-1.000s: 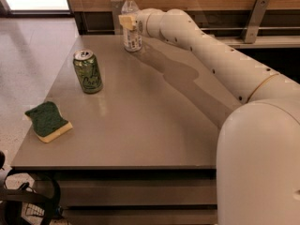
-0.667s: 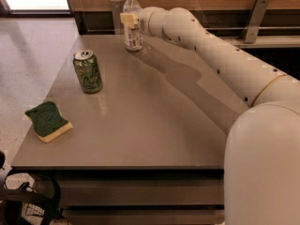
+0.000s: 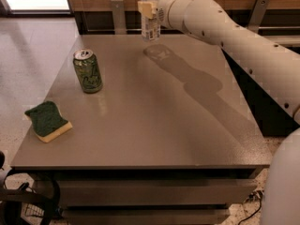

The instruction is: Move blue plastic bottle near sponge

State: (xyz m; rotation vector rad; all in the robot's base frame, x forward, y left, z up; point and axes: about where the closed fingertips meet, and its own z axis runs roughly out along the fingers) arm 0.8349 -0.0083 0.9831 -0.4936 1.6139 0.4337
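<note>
The blue plastic bottle, clear with a white-and-blue label, hangs a little above the far side of the table, with its shadow on the tabletop just below it. Its cap is cut off by the top edge of the view. My gripper is shut on the bottle's upper body, and the white arm reaches in from the right. The sponge, dark green on top over pale yellow foam, lies near the table's front left corner, far from the bottle.
A green drink can stands upright on the left side of the grey table, between the bottle and the sponge. A wooden wall and metal rail run behind the table. Tiled floor lies to the left.
The bottle, held by my gripper, has risen off the tabletop and now hangs just above it. The can and sponge have not moved on the table.
</note>
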